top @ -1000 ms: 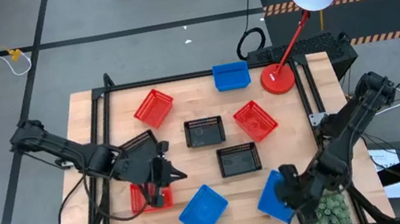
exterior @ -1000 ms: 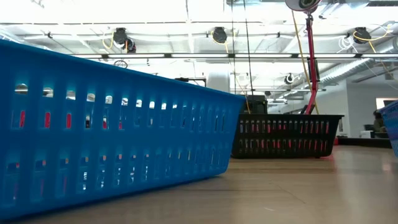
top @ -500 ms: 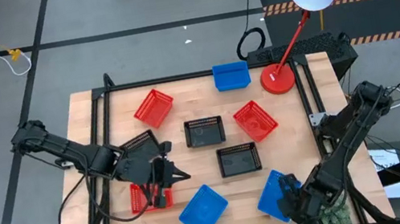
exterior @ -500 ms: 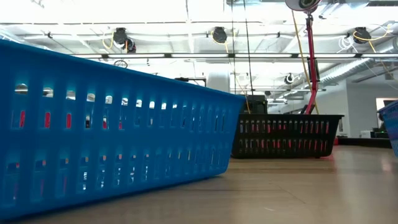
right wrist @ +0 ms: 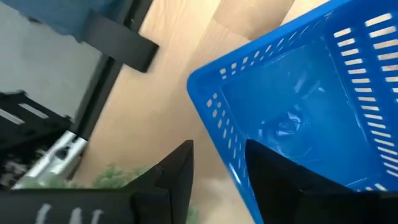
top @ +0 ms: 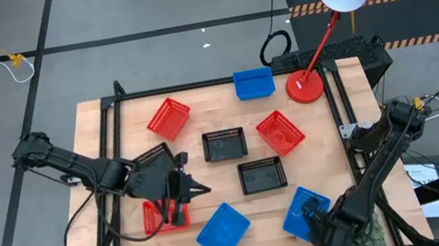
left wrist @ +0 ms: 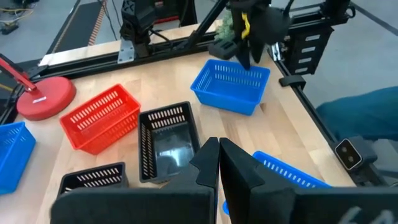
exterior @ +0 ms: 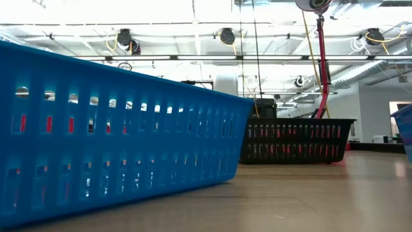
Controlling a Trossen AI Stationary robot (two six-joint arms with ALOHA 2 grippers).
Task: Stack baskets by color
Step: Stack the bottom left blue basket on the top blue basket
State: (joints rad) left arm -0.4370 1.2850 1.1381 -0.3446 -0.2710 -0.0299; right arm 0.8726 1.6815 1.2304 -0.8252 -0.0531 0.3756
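My right gripper is down at the table's near right corner, at the blue basket there. Its fingers stand partly open, astride the basket's wall near a corner, one outside and one inside. There is a clear gap on the outer side. I cannot tell whether the inner finger touches the plastic. From above, the arm covers that corner of the basket.

My left gripper is closed, fingers pressed together, with nothing visible between them. It hangs over bare table, to the right of a red basket at the near left. The wrist hides much of this basket, but the fingertips are clear of it. A black basket behind it shows only as a strip of lattice under the left arm.

The rest lie in plain sight, each apart from the others:
- a second blue basket at the near edge
- two black ones in the middle
- two red ones
- a third blue one at the far edge, beside the red lamp base

Nothing is stacked yet.

At table height, one blue wall fills half the view. It leaves one black basket and a blue sliver at the right edge.
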